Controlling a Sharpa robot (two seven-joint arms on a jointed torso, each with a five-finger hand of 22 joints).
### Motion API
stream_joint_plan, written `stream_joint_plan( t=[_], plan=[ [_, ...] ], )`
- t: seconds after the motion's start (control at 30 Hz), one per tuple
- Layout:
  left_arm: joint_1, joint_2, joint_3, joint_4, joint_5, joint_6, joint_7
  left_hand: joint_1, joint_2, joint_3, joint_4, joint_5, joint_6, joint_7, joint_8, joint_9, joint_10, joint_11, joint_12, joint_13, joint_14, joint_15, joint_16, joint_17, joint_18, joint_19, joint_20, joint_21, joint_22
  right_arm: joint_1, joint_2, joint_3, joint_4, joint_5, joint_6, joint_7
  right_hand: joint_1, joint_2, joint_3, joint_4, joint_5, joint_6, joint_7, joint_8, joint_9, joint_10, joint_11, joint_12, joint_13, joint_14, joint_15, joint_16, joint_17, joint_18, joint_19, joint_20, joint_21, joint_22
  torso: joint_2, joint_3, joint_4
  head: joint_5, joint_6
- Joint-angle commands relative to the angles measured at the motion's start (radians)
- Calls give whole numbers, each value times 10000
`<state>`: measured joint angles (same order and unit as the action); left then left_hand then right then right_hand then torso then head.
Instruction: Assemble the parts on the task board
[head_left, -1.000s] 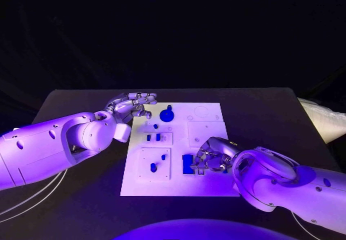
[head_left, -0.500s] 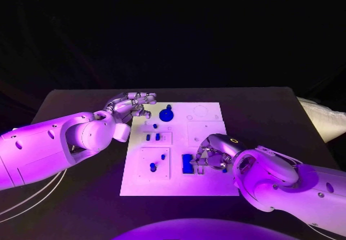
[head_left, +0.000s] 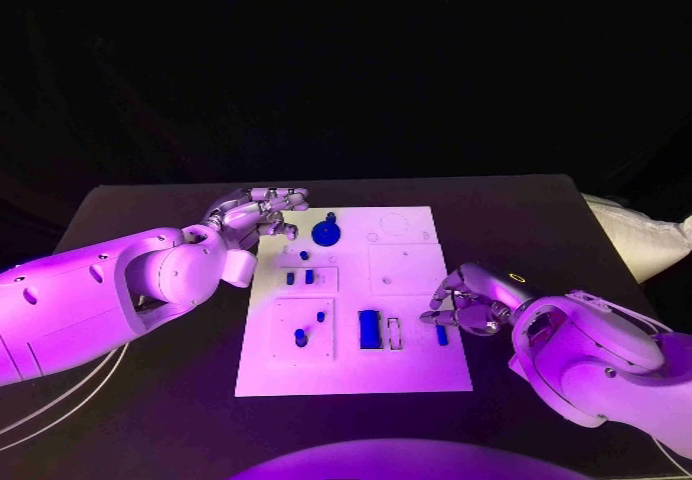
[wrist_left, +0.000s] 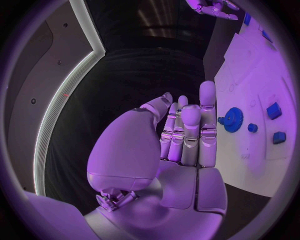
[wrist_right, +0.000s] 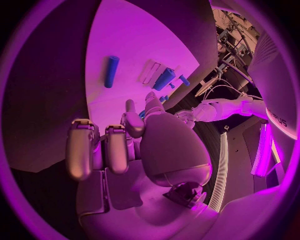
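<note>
Two silver hands flank the white task board (head_left: 404, 375) on the black table (head_left: 173, 420). At the board's far left corner, the left hand (head_left: 257, 212) hovers with its fingers straight and side by side, gripping nothing; the left wrist view shows the palm bare. Just beside those fingertips, a blue gear (head_left: 327, 234) sits on the board. Nearer the robot, two small blue blocks (head_left: 299, 277) stand in a square recess, and two more blue pieces (head_left: 309, 328) lie in a larger recess below. Toward the middle of the board's near half, a blue rectangular bar (head_left: 371, 329) lies flat, with a slim blue peg (head_left: 441, 335) lying a little to its right. At the board's right edge, the right hand (head_left: 470, 305) hangs with fingers curled inward, empty, close by that peg.
</note>
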<state>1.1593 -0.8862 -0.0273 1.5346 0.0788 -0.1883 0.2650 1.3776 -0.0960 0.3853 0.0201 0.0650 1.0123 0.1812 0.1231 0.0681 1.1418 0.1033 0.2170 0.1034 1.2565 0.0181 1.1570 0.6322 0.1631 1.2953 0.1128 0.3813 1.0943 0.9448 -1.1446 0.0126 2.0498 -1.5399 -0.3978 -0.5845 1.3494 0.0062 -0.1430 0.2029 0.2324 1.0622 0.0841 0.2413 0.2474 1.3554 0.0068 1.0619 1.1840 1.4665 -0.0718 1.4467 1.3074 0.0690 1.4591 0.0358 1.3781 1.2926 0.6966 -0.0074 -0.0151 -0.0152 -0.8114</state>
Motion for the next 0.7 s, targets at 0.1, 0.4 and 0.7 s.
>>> stream_joint_plan(
  t=[0.1,0.4,0.7],
  plan=[
    [-11,33,-1,11,-29,148,82,-49,32,-76,-8,-11,-96,3,23,-12,-93,-8,32,12,-83,0,-30,-10,169,-66,20,-38,-14,-22,-151,-30,-55,-31,704,25,-35,83,37,92,126,-31,24,-83,-14,-94,-14,-93,-37,682,59,40,655,-55,13,12,27,1,-53,0,-93,-9,32],
    [-70,29,-5,4,-29,159,90,-49,32,-76,-8,-11,-96,3,23,-12,-93,-8,32,12,-83,0,-30,-10,169,-66,20,-38,-14,-263,-84,-77,-371,-659,1159,-74,-312,42,-84,377,184,112,1,-120,-7,-121,-22,-232,-108,672,60,21,636,-47,-1,30,10,-16,-75,16,-111,10,-7],
    [-100,8,-4,9,-29,167,81,-49,32,-76,-8,-11,-96,3,23,-12,-93,-8,32,12,-83,0,-30,-10,169,-66,20,-38,-14,-326,26,-88,-593,-1036,1443,-156,-379,-5,-136,462,203,157,-13,-126,3,-127,-29,-273,-126,668,56,14,628,-44,-8,29,-1,-28,-54,3,-96,16,-26]
  ],
)
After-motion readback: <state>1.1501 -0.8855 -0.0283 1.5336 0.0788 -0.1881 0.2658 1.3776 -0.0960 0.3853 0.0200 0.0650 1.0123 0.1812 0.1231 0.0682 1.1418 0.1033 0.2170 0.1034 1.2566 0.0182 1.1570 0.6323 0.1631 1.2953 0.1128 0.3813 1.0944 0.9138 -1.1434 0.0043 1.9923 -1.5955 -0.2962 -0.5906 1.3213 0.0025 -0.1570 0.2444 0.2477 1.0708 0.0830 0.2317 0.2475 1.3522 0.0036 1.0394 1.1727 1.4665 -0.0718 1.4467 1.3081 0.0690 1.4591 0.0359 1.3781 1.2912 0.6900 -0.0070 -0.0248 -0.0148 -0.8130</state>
